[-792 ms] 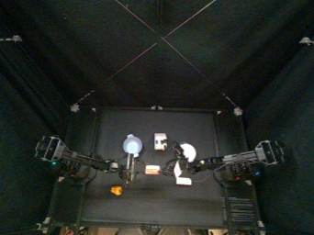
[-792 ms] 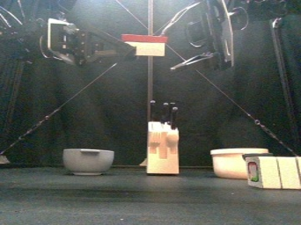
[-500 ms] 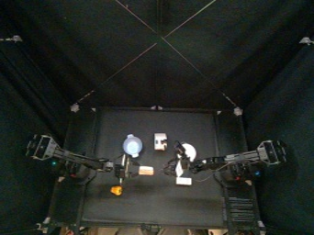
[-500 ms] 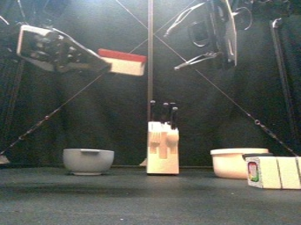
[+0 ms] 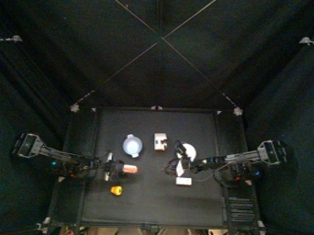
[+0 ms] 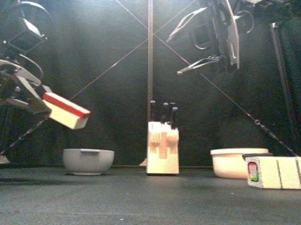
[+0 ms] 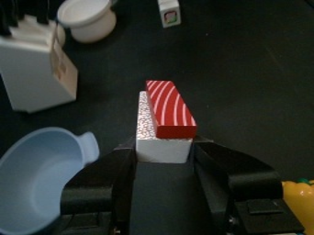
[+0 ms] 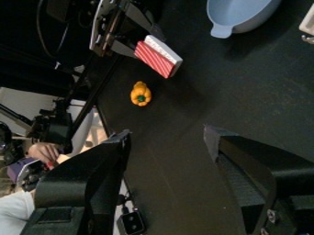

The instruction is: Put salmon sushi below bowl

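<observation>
Left gripper (image 7: 166, 163) lowered, clamping salmon sushi (image 7: 164, 117)

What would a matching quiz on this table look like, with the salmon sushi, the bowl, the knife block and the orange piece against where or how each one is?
Things:
1. salmon sushi
2. bowl
3. knife block
4. orange piece

States:
A. standing upright at mid-table
B. light blue, round, on the table
C. gripped in the air by the left gripper
D. lying on the table's front left part

Pairs: 1-C, 2-B, 3-A, 4-D
</observation>
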`<action>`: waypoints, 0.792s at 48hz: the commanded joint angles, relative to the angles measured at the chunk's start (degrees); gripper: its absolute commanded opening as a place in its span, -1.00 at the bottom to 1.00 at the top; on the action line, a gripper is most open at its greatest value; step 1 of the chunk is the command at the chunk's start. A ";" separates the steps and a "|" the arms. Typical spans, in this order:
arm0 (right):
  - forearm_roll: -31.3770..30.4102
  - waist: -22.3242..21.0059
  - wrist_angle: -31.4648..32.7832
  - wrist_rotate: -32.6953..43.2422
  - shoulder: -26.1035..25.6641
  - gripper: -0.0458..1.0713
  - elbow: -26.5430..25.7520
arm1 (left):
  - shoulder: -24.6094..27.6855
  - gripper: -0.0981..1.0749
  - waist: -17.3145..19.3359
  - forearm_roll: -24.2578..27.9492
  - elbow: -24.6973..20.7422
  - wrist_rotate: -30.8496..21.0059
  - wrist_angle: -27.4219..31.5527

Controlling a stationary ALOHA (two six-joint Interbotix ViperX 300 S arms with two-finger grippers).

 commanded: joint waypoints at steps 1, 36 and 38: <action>0.09 -0.35 -0.18 0.00 -0.79 0.77 -0.53 | -0.18 0.23 0.00 -5.54 -0.44 0.18 1.67; 0.35 -1.41 -0.09 0.09 -0.53 0.77 -0.44 | 7.91 0.23 2.81 -10.20 -4.13 0.26 8.53; 0.35 -1.49 -0.18 0.09 -0.53 0.77 -0.44 | 9.49 0.23 2.90 -9.67 -4.66 0.26 8.96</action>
